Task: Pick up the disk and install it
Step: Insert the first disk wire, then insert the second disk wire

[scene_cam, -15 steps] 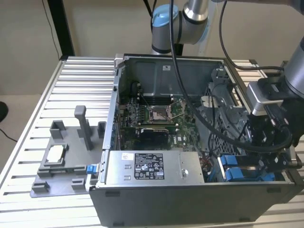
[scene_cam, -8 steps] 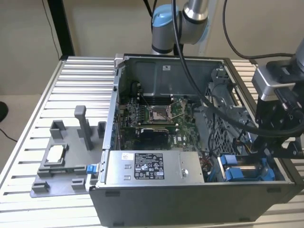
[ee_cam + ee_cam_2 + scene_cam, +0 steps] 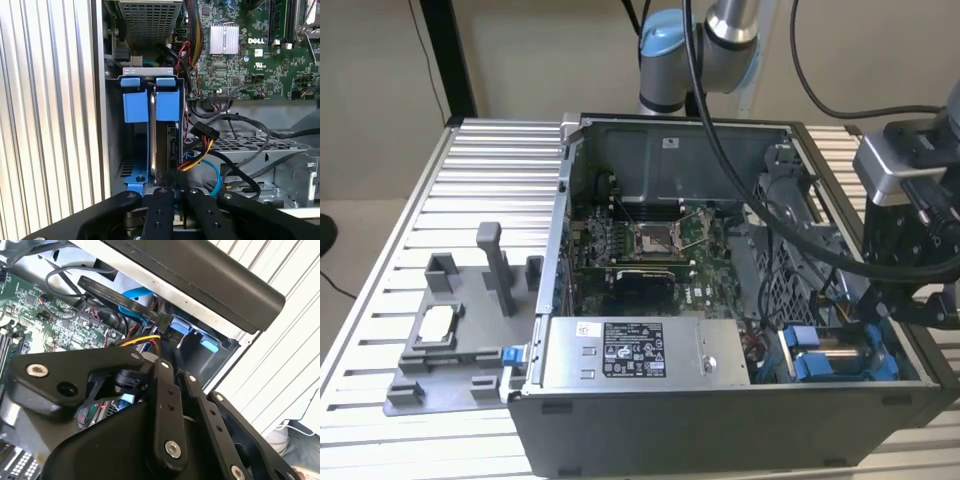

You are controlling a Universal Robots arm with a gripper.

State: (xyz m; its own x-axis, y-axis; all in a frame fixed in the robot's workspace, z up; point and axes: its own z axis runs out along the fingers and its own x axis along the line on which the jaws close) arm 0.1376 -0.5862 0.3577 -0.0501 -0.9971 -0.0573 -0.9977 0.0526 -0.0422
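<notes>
Hovering my claw (image 3: 174, 200) over the drive bay at the case's (image 3: 720, 430) front corner, on the exterior view's right. Can't tell whether the claw is apart or clamped; its tips are hidden behind my own black linkage in both wrist views. Disk (image 3: 162, 145) sits on edge in the bay, right under the claw, between blue carrier rails, with two blue tabs (image 3: 150, 102) at its far end. Touching or not: can't tell. Just beside the disk, a bundle of black, red and yellow cables (image 3: 200, 150) runs to a black connector. Beyond that, the green motherboard (image 3: 250, 60) with a silver heatsink (image 3: 224, 39). In the exterior view, the grey power supply (image 3: 640, 352) lies along the case's near edge. Outside the case, a grey fixture (image 3: 445, 345) on the slatted table (image 3: 380, 250) holds a small silver chip (image 3: 437, 322).
</notes>
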